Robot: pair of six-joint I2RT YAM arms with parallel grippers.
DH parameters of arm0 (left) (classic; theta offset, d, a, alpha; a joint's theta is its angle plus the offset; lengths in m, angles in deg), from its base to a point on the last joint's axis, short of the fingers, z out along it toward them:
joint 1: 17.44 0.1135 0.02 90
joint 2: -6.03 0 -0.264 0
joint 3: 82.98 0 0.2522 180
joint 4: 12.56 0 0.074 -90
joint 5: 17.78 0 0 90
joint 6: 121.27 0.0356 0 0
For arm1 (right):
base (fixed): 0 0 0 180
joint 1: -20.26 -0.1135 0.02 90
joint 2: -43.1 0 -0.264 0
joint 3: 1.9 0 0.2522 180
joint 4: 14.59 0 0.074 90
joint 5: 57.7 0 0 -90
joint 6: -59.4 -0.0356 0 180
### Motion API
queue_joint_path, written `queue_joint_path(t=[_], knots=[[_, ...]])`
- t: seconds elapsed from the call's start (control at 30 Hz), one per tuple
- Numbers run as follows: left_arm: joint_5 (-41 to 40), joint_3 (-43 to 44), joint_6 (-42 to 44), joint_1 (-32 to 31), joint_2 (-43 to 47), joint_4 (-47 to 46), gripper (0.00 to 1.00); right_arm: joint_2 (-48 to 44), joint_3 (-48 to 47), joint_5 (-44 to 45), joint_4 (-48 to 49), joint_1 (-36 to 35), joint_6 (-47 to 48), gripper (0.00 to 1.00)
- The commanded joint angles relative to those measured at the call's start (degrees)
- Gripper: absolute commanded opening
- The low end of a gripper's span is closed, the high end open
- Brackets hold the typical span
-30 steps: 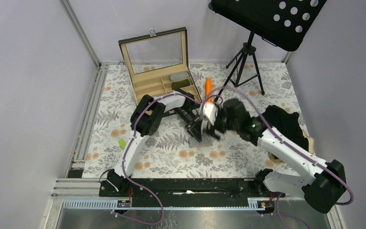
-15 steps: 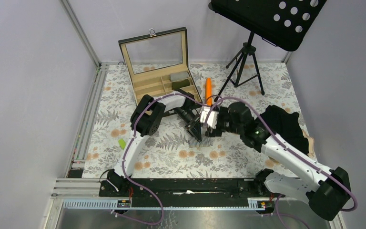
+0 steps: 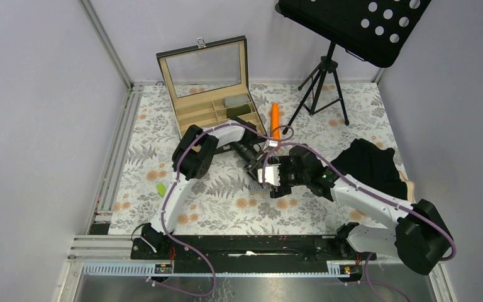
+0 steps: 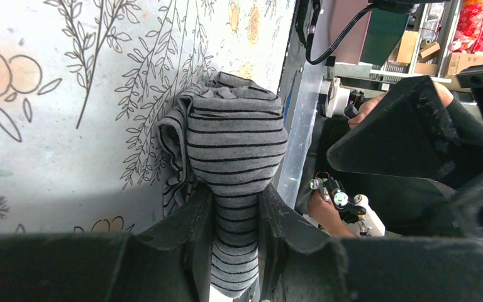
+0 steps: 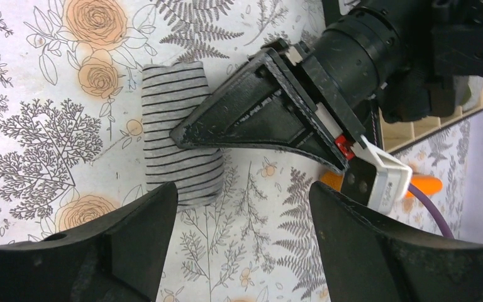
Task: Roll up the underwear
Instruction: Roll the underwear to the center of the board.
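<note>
The left gripper (image 4: 236,194) is pinched on the rolled grey striped underwear (image 4: 236,126), which bulges out beyond its fingertips. The right gripper (image 5: 244,194) stands spread wide, holding nothing, with the left gripper's fingers just beyond its tips. Both arms reach forward, wrists close together.

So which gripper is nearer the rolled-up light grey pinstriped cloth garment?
Left. The left gripper is clamped on the grey pinstriped roll; the right gripper hovers open close by, holding nothing.

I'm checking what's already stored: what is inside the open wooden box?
The wooden box holds a grey bundle and a darker bundle in its right-hand compartments; the left ones look empty. The left arm hides its near right corner.
</note>
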Motion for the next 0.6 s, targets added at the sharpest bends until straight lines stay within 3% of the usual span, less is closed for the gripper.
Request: queue_joint_path(t=[0.0, 0.27, 0.43, 0.5, 0.57], knots=[[-12.3, -2.2, 3.0, -1.1, -2.1, -4.8, 0.05, 2.9, -0.1, -4.9, 1.7, -0.5, 2.9, 0.84], [-12.6, -2.1, 2.9, -1.1, -2.2, -4.8, 0.07, 9.0, -1.3, -6.7, -1.1, -0.5, 3.0, 0.84], [-13.1, -2.0, 2.7, -1.1, -2.2, -4.8, 0.08, 12.4, 2.2, -2.8, 4.5, -0.5, 5.1, 0.8], [-13.8, -1.8, 2.8, -1.1, -2.0, -4.8, 0.12, 13.7, 3.4, -1.5, 7.1, -0.5, 7.1, 0.77], [-14.7, -1.4, 3.2, -0.8, -1.5, -4.2, 0.19, 14.7, 3.7, -1.9, 6.5, -0.5, 8.9, 0.67]])
